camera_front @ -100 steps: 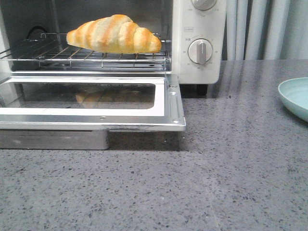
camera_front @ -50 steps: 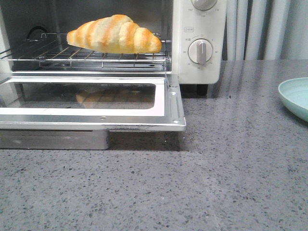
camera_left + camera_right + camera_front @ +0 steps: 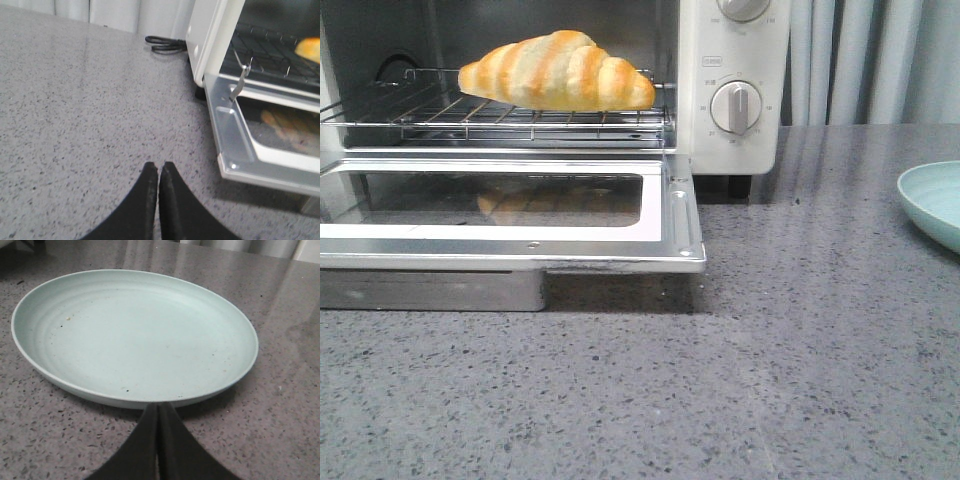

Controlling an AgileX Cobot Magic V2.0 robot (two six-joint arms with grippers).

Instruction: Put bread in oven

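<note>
Front view: bread (image 3: 556,70) rests on oven (image 3: 735,100) rack, placement apparently complete. Left tool (image 3: 159,169) and right tool (image 3: 157,410) are closed, empty, parked clear.

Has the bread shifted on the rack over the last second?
No. The bread sits at the same spot on the wire rack, its right tip equally far from the timer dial.

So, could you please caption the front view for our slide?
Bread resting on the wire rack of the open oven.
</note>
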